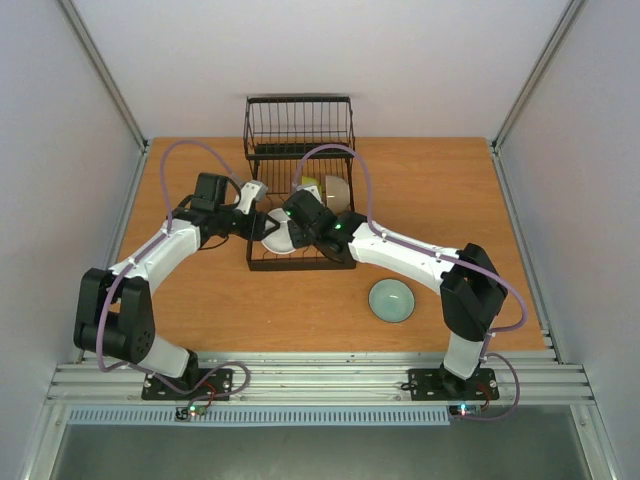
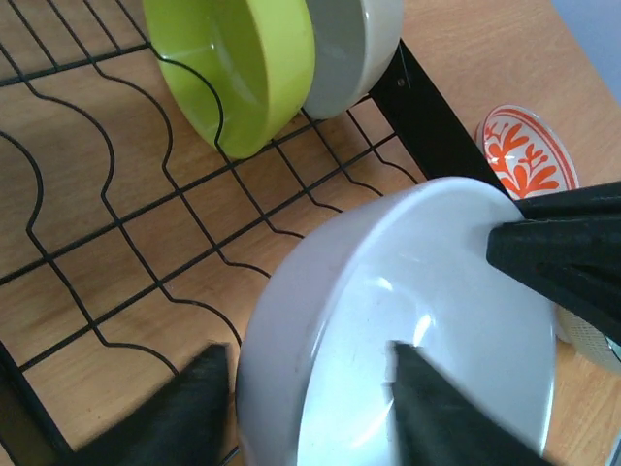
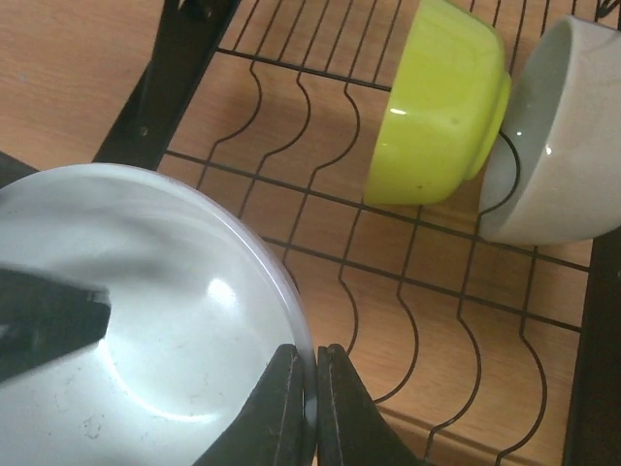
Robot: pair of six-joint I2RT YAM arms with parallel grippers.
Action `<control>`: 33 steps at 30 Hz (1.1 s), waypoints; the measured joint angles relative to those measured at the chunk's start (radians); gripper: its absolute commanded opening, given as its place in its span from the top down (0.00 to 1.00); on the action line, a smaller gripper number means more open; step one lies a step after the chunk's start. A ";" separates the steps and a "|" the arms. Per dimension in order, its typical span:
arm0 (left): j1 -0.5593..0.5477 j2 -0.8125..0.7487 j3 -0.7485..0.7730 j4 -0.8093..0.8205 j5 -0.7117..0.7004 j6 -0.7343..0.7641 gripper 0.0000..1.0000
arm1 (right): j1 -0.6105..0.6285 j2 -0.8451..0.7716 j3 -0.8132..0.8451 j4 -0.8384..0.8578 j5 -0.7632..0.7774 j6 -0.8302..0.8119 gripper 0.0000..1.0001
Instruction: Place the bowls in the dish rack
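A plain white bowl [image 1: 278,238] [image 2: 388,320] [image 3: 126,311] hangs tilted over the front part of the black wire dish rack [image 1: 300,120] [image 2: 427,116] [image 3: 165,87]. My right gripper [image 1: 292,232] [image 3: 312,351] is shut on its rim. My left gripper [image 1: 262,228] [image 2: 309,349] is open and straddles the opposite rim, one blurred finger outside the wall and one inside. A yellow-green bowl [image 1: 309,186] [image 2: 238,68] [image 3: 441,107] and a cream bowl [image 1: 337,190] [image 2: 354,49] [image 3: 563,136] stand on edge among the prongs. A pale teal bowl [image 1: 391,300] sits on the table. A red-patterned bowl [image 2: 524,150] lies just outside the rack's bar.
The wooden table [image 1: 200,300] is walled by white panels at the back and sides. The rack's taller basket section stands at the far end. Both grippers reach over the rack's front half.
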 measured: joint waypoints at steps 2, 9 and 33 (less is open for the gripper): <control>0.000 0.000 0.000 -0.002 -0.006 -0.002 0.98 | 0.005 0.000 0.002 -0.001 0.006 -0.005 0.99; 0.005 0.026 -0.003 -0.006 -0.092 -0.020 1.00 | 0.028 -0.013 0.037 0.032 0.016 0.010 0.99; 0.029 0.036 -0.025 0.033 0.164 0.011 1.00 | -0.200 -0.343 -0.383 0.294 -0.472 0.087 0.19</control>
